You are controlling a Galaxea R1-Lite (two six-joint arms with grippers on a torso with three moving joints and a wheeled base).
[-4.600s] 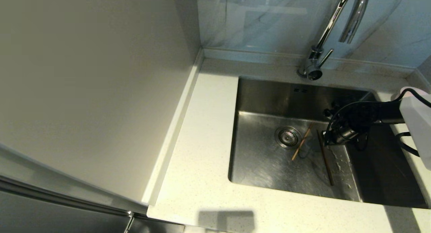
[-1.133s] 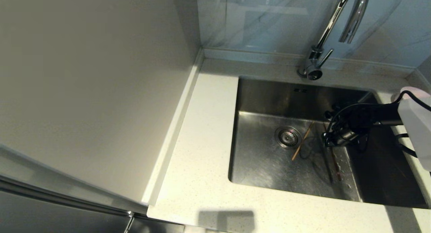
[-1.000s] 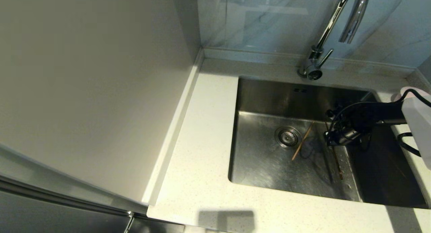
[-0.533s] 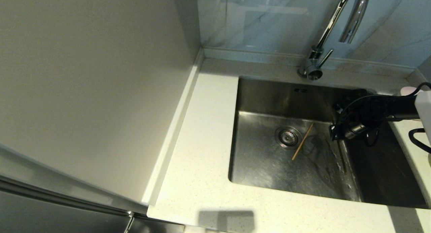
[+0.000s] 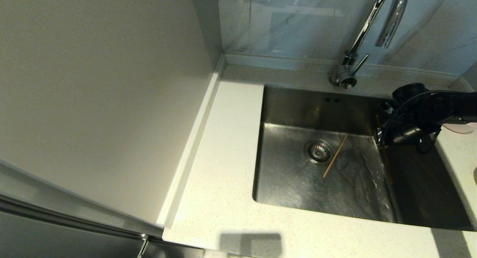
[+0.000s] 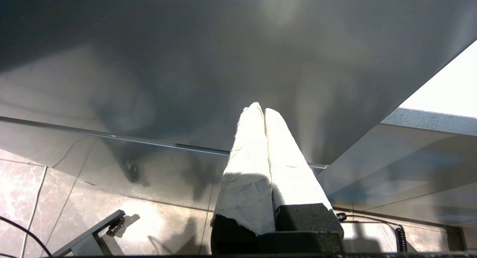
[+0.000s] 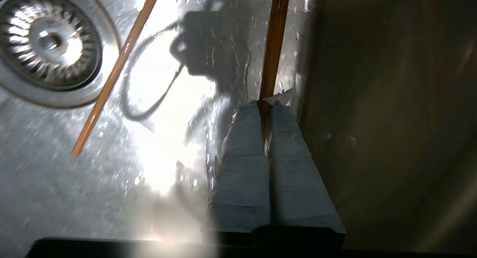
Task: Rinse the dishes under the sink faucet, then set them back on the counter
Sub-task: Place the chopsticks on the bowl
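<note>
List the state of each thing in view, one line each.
Right gripper: shut on the held chopstick, at the sink's right side.
Held chopstick: clamped, lifted off the basin floor.
Loose chopstick: lying flat on the sink floor beside the drain.
Sink: wet, with droplets.
Faucet: no water running.
Pink bowl: on the counter, mostly hidden.
Left gripper: shut, empty, parked below the counter.

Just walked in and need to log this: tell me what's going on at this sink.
The right gripper is shut on one chopstick, holding it over the right side of the sink. The other chopstick lies on the basin floor beside the drain. No water is visibly running from the faucet. A pink bowl sits on the counter behind the right arm. The left gripper is parked, shut, below the counter.
</note>
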